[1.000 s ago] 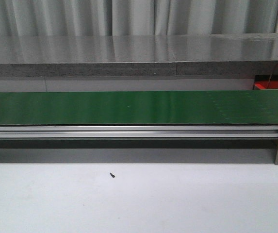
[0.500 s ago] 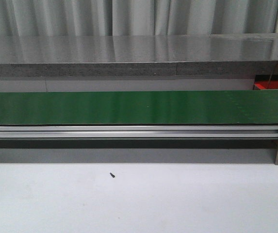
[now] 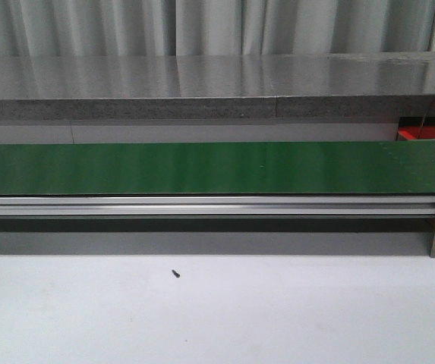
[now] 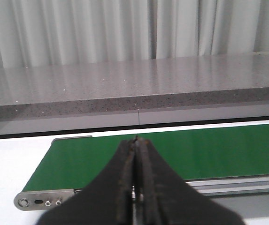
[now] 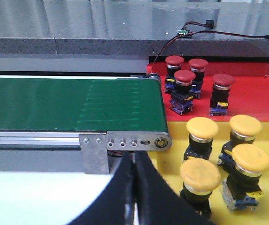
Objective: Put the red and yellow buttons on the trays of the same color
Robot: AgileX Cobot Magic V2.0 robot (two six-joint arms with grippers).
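Front view: green conveyor belt [image 3: 202, 167] bare; small dark speck [image 3: 175, 273] on table [image 3: 278, 318].
Left wrist view: left gripper [image 4: 136, 140] fingers pressed together, holding nothing, over the belt.
Right wrist view: right gripper [image 5: 134, 159] fingers closed, empty; four red buttons [image 5: 185, 77] on red tray [image 5: 261, 89], four yellow buttons [image 5: 202, 127] on yellow tray [image 5: 172, 159], beside belt's end.

Pale pleated curtains [image 3: 202, 26] are hanging across the back. A speckled grey stone counter [image 3: 202, 87] is running beneath them, glinting softly above the white tabletop [image 3: 278, 311].
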